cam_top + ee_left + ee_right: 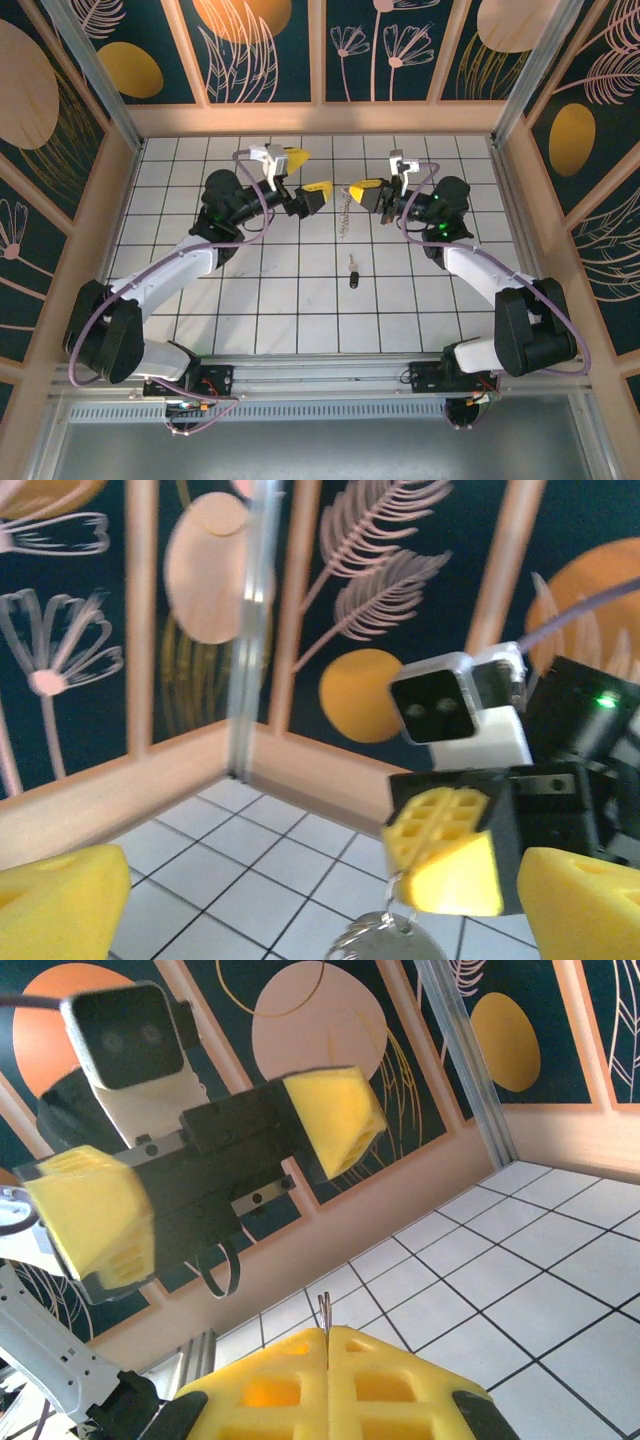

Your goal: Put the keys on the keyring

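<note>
white tiled floor (270,300), dark floral wall panels (270,70), lone key (353,271), seemingly black-headed

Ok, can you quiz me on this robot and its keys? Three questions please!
1. True or false: the left gripper is shut.
2. Where does the black-headed key lie? A) flat on the tiled table; B) between the left gripper's fingers; C) on the painted wall.
3. Fill in: the right gripper is pinching the ____.

Key: 1 false, its jaws stand wide open. 2 A. 3 keyring, which hangs below its shut yellow tips.
</note>
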Controlling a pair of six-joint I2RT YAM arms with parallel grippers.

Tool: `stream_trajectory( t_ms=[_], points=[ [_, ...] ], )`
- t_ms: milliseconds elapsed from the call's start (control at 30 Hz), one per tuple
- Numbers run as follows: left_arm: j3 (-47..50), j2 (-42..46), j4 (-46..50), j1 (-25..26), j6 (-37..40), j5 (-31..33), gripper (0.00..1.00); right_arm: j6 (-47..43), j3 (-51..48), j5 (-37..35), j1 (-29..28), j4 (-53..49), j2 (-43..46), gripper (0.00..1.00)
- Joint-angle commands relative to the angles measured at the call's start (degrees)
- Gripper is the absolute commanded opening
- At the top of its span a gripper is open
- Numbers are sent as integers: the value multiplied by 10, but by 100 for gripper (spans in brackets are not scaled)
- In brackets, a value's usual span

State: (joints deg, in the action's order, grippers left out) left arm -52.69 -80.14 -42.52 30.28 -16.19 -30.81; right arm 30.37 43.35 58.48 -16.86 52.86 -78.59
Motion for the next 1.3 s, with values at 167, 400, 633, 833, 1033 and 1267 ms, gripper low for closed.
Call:
stream_trajectory(
  t_ms=[167,400,633,833,1033,1267],
  points=[
    [37,38,-29,-4,14,124,99,-8,43,-4,3,12,6,0],
    [-27,15,104,-4,71,109,99,-14,63,-3,1,12,0,0],
    [-27,10,94,-6,81,134,99,-28,76,-1,0,8,-3,0],
    [6,15,30,-6,86,119,99,-30,71,-4,0,28,-8,0],
    [-20,3,71,-7,89,79,99,-13,68,-2,0,57,-22,0],
    [-53,-21,58,-17,18,-66,61,2,56,-18,-1,79,-26,0]
  ],
)
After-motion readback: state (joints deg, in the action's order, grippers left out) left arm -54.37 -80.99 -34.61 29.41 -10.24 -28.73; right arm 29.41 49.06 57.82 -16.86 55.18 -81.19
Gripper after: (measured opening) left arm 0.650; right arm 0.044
